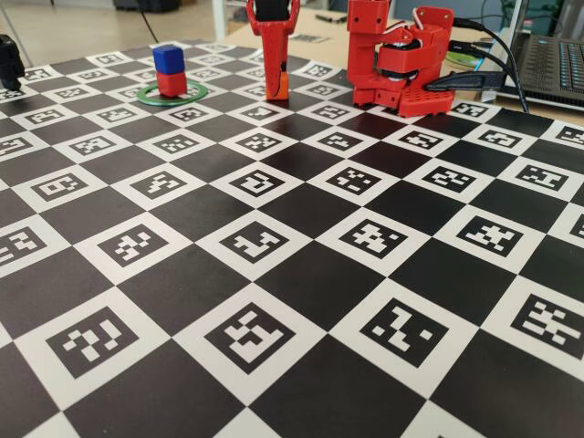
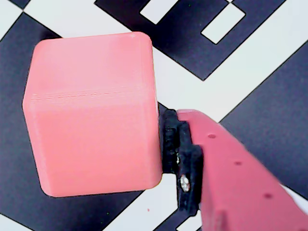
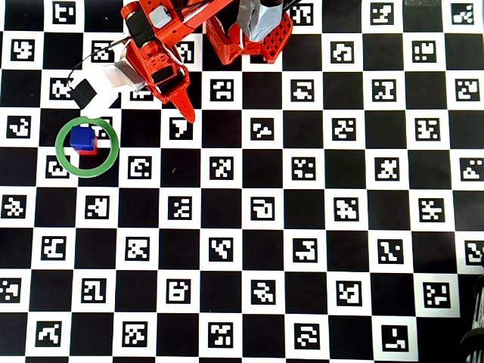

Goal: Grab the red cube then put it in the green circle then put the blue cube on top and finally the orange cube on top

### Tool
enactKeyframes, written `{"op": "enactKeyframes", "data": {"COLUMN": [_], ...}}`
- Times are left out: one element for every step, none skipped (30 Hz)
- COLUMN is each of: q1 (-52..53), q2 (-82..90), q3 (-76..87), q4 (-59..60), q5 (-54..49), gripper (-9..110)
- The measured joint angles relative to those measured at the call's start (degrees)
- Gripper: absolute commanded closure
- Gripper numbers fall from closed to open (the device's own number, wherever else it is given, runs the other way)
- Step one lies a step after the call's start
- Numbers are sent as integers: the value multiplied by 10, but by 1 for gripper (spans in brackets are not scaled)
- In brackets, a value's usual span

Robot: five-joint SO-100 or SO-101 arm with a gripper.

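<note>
Gripper (image 1: 276, 88) pinches orange cube (image 2: 91, 113); one pad (image 2: 169, 139) visible, shallow hold, so cube may twist free in transit.

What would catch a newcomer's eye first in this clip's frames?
The checkerboard of black squares and coded markers fills every view. At its far left in the fixed view, the blue cube sits on the red cube inside the green ring. Right of that stack, the red tool points down at the orange cube, which fills the wrist view.
</note>
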Motion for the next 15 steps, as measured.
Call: {"op": "enactKeyframes", "data": {"q1": [0, 0, 0, 0, 0, 0, 0, 0, 0, 0, 0, 0, 0, 0, 0], "q2": [0, 0, 0, 0, 0, 0, 0, 0, 0, 0, 0, 0, 0, 0, 0], "q3": [0, 0, 0, 0, 0, 0, 0, 0, 0, 0, 0, 0, 0, 0, 0], "q4": [0, -1, -5, -8, -11, -12, -12, -12, -12, -12, -12, -12, -12, -12, -12], "q5": [0, 0, 1, 1, 1, 1, 1, 1, 1, 1, 1, 1, 1, 1, 1], "gripper": [53, 55, 57, 60, 63, 66, 70, 75, 77, 81, 82, 84, 85, 86, 86]}}
